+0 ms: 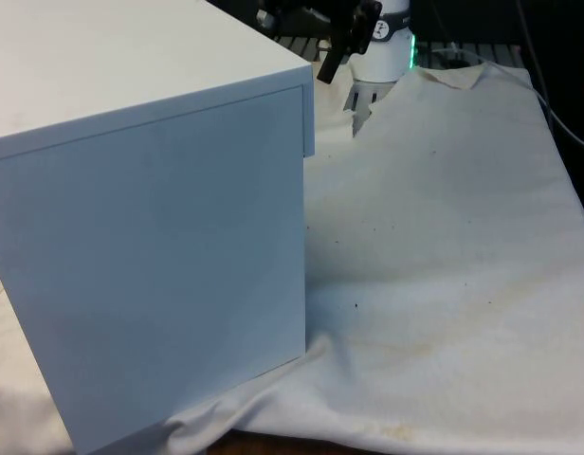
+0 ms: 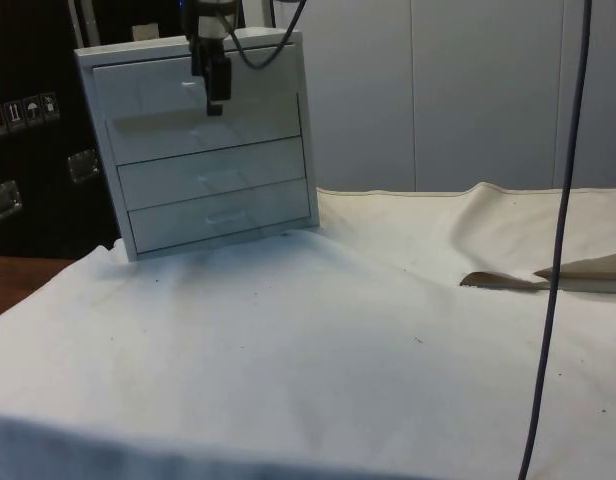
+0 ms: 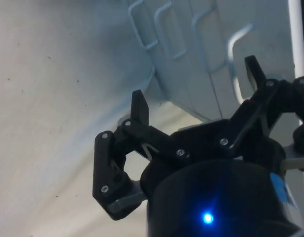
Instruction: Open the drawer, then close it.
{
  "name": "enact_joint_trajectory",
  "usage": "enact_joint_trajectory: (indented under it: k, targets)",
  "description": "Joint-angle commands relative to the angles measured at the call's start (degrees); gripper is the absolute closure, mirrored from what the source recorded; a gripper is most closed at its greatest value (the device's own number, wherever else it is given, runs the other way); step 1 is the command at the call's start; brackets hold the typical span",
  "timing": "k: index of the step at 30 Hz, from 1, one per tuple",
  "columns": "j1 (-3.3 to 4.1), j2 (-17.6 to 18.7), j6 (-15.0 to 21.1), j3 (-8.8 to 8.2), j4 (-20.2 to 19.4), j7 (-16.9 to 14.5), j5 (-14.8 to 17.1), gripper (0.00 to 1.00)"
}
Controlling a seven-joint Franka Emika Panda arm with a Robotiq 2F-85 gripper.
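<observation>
The chest of drawers stands at the counter's far end in the side view, its top drawer sticking out slightly. I see my tool just before the top drawer's handle, fingers spread apart, gripping nothing. White cloth covers the counter.

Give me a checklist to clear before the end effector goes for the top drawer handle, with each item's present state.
1. Black two-finger end effector open: ok, fingers spread.
2. End effector level with the top drawer of the white chest of drawers: ok in the side view.
3. Top drawer's thin metal handle between the fingers: not ok, it lies beside one fingertip.
4. All drawers shut: not ok; the top front stands slightly proud.
5. White cloth before the chest free of objects: ok.
</observation>
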Motion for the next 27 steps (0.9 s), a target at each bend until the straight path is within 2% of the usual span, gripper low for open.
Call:
enact_joint_trajectory:
  k: [1,9,10,11,18,19,21,27]
  targets:
    - [-0.06,0.06,1.2,-0.29,-0.23,-0.23,-0.86,0.0]
    - [0.0,-0.29,2.69,-1.15,-1.09,-3.04,-1.2,0.0]
    - [-0.06,0.0,1.95,-0.8,-0.8,-3.38,-0.06,0.0]
    - [0.06,-0.34,2.75,-1.26,-1.15,-3.32,-1.32,0.0]
    - [0.11,-0.92,2.81,-1.55,-1.89,-4.7,-3.04,0.0]
    - [-0.06,-0.8,2.01,-1.09,-1.66,-5.04,-1.66,0.0]
    - [0.06,-1.03,2.98,-1.55,-2.29,-4.64,-4.01,0.0]
    - [0.0,-0.34,4.18,-1.6,-2.92,-3.44,-4.64,0.0]
